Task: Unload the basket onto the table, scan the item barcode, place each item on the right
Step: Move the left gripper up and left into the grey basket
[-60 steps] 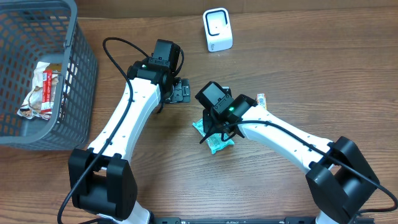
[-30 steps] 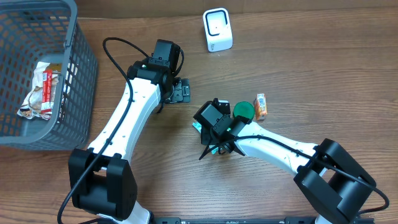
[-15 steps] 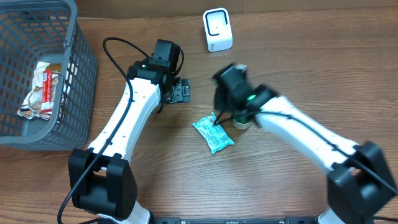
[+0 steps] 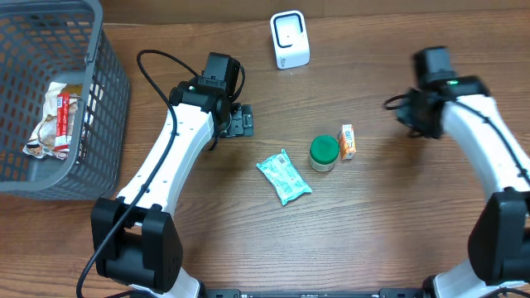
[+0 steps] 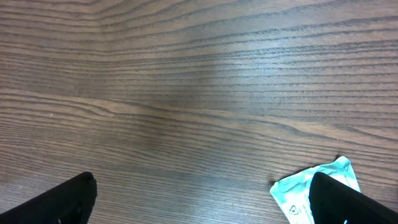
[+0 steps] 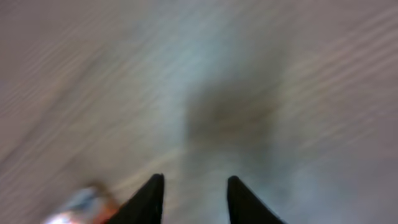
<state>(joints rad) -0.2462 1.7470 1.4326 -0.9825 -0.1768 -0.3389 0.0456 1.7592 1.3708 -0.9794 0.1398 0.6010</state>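
Nearest the bottom edge of the overhead view, one teal packet [image 4: 284, 178] lies flat on the wooden table [image 4: 389, 240], just below the centre of the frame. Up and to its right stand one green-lidded jar [image 4: 324, 152] and one small orange carton [image 4: 347, 141], just beside each other. These three loose items sit well apart from both pincers.

Two arms reach in. The left gripper [image 4: 241, 122] hangs left of centre over bare wood. In its wrist view its two fingers [image 5: 59, 202] are spread wide with nothing between them, and a corner of the packet [image 5: 314, 190] shows at the lower right.

The right gripper [image 4: 400, 112] is at the upper right of the overhead view, above bare table. Its wrist picture is badly blurred, but the two fingertips [image 6: 151, 199] seem to stand apart with only table between them.

At the top centre stands one white scanner [image 4: 290, 39]. One grey basket [image 4: 103, 108] fills the upper left, holding one crumpled white packet and one red box.
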